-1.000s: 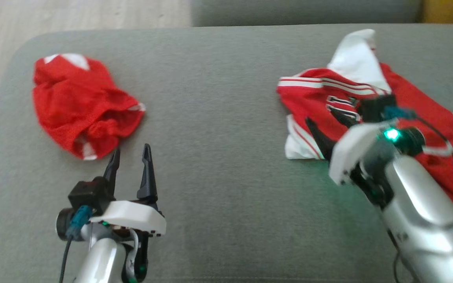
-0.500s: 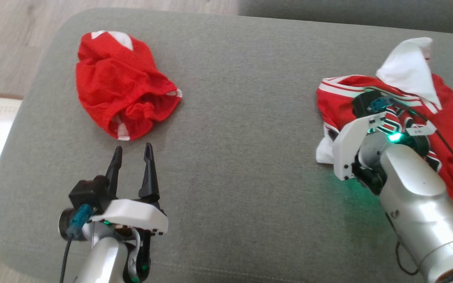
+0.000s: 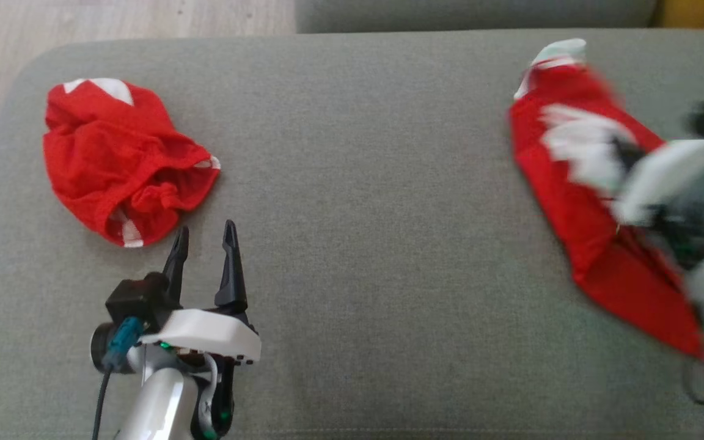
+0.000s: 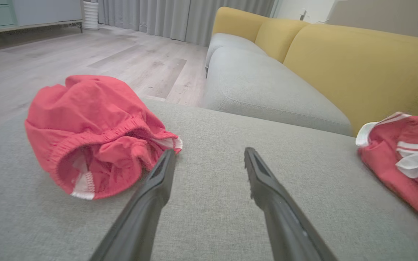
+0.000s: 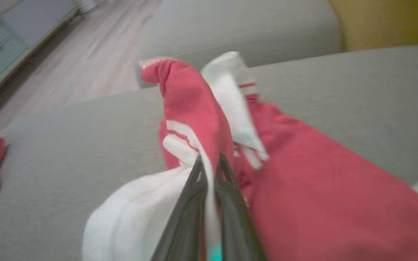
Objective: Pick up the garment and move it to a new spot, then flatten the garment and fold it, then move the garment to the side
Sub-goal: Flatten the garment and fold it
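Note:
The garment (image 3: 575,208) is a red jersey with white trim, bunched at the right of the grey cushion (image 3: 358,183). My right gripper (image 5: 209,162) is shut on a fold of the garment (image 5: 191,108), pinching red and white cloth between its fingertips and pulling that part across the cushion. In the head view that arm is a blur over the cloth. My left gripper (image 3: 203,235) hovers open and holding nothing at the lower left, its fingers (image 4: 162,174) just right of a crumpled pair of red shorts (image 3: 120,162).
The red shorts (image 4: 93,134) lie at the cushion's left end, near its rounded edge. A yellow backrest (image 4: 357,61) and another grey seat (image 4: 263,87) stand beyond. Wooden floor (image 3: 113,18) lies past the cushion's far left edge.
My right gripper has shut on the jersey and pulled it to the right; the cloth now is stretched. The head camera has swung about. The left arm has held still.

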